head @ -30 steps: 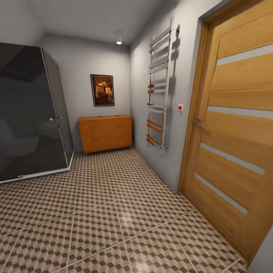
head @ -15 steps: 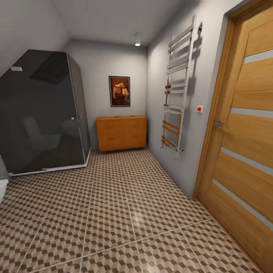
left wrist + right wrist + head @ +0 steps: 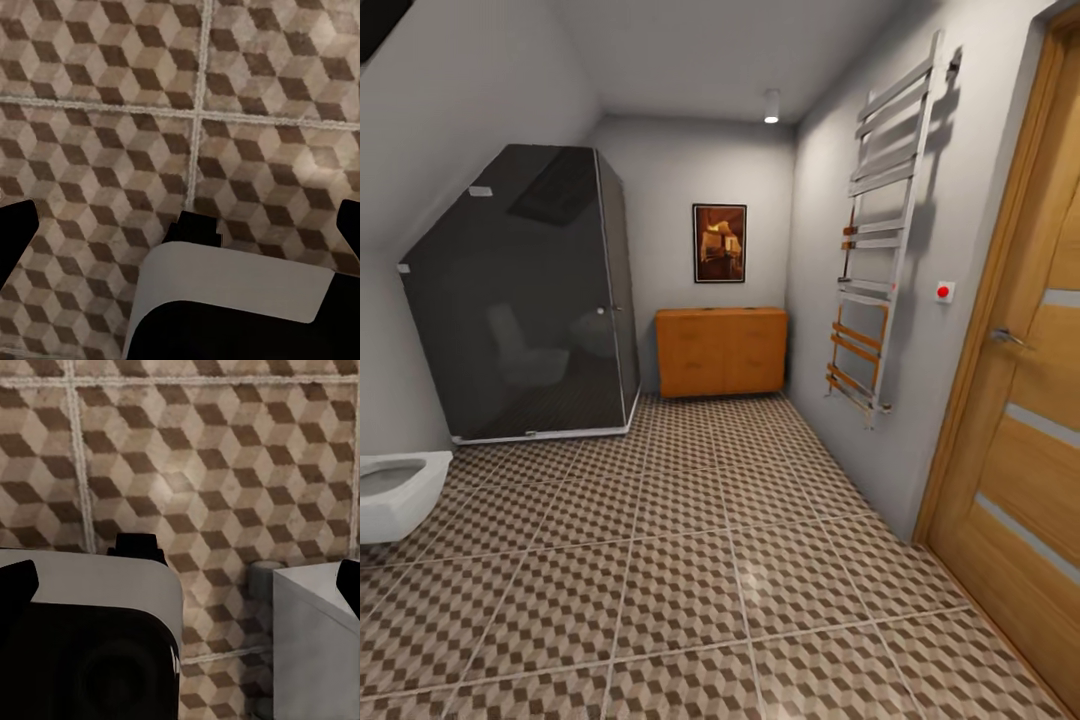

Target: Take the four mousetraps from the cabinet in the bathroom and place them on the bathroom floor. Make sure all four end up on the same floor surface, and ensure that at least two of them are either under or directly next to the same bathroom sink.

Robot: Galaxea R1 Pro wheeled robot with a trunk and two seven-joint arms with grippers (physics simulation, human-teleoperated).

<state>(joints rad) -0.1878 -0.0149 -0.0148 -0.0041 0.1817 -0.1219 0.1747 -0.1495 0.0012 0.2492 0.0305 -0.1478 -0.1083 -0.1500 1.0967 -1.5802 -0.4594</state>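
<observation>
The floor spread bare and patterned toward the far wall. Over the last second the robot's view had swung leftward, so the door slid toward the right edge and the shower came whole into sight, with a toilet appearing at the floor's left edge. The cabinet stood shut at the far end, beside the shower, well apart from the robot. Small dark things showed on top of it; they were presumably the mousetraps. Both wrist cameras looked down on tiles; whether either hand was apart or together, I could not tell.
</observation>
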